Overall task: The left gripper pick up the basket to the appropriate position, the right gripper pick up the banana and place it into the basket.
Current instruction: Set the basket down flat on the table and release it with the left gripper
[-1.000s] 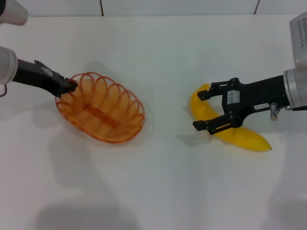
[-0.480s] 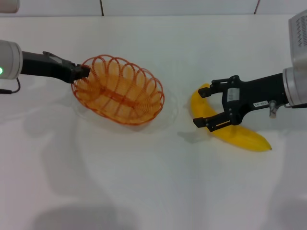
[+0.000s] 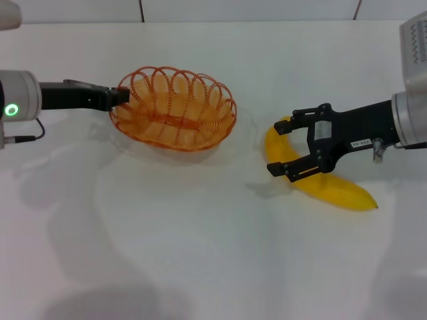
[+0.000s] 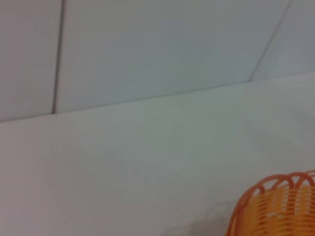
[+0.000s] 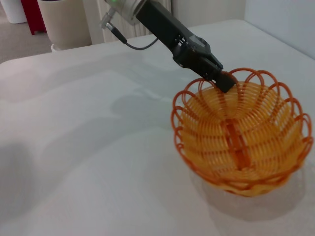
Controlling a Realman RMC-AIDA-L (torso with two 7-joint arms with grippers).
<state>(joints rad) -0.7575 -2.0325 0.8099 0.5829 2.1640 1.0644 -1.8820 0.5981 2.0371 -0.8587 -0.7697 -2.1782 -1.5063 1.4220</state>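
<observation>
The orange wire basket (image 3: 175, 117) is held above the table at the back left of centre, its shadow below it. My left gripper (image 3: 120, 97) is shut on the basket's left rim. It also shows in the right wrist view (image 5: 221, 78), clamped on the basket (image 5: 243, 142) rim. A corner of the basket shows in the left wrist view (image 4: 275, 209). The yellow banana (image 3: 320, 180) lies on the table at the right. My right gripper (image 3: 280, 148) is open with its fingers above the banana's upper half.
The white table (image 3: 200, 253) stretches around both things. A tiled wall edge (image 3: 141, 10) runs along the back. A beige bin (image 5: 64, 22) and a red object (image 5: 34, 14) stand beyond the table in the right wrist view.
My left gripper has lifted the basket and carried it up and to the right, toward the centre. The right gripper and banana have stayed in place.
</observation>
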